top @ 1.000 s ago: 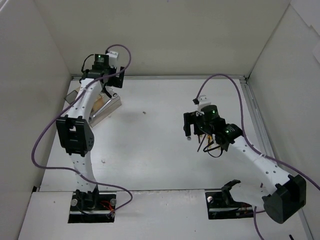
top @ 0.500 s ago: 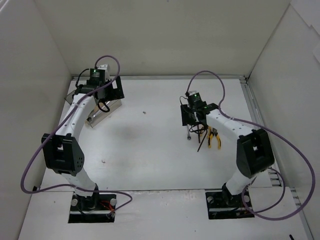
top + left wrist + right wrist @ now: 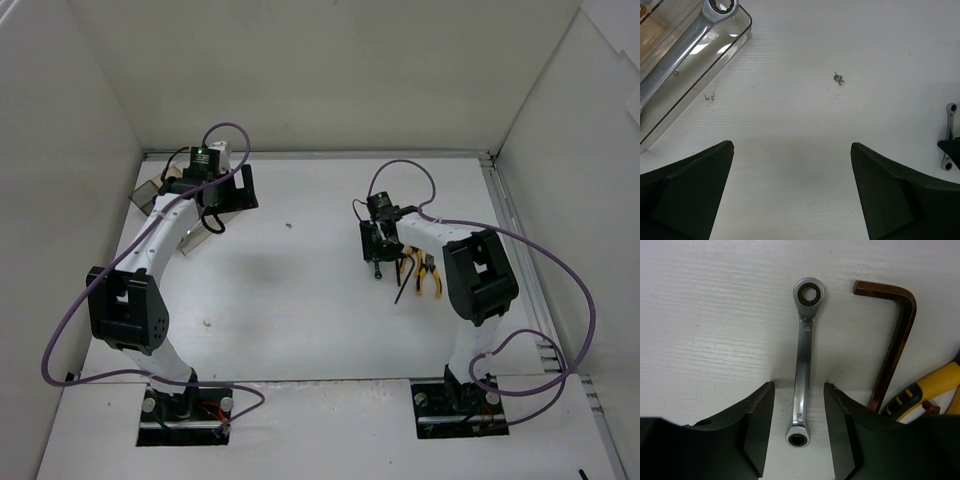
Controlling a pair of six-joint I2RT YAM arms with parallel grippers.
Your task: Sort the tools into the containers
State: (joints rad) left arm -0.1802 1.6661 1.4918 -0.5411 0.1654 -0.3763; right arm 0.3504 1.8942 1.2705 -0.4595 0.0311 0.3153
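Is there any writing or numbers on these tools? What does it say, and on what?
"8": stamped on the small silver wrench, by its upper ring in the right wrist view.
"10": same wrench, by its lower ring.
Large wrench in the clear container: faint stamping, too blurred to read.
No other text shows.

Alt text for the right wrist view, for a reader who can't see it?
A small silver ratchet wrench lies flat on the white table between the dark fingers of the right gripper, a narrow gap showing on each side of its shaft. To its right lie a brown L-shaped hex key and, at the frame's edge, yellow-handled pliers.
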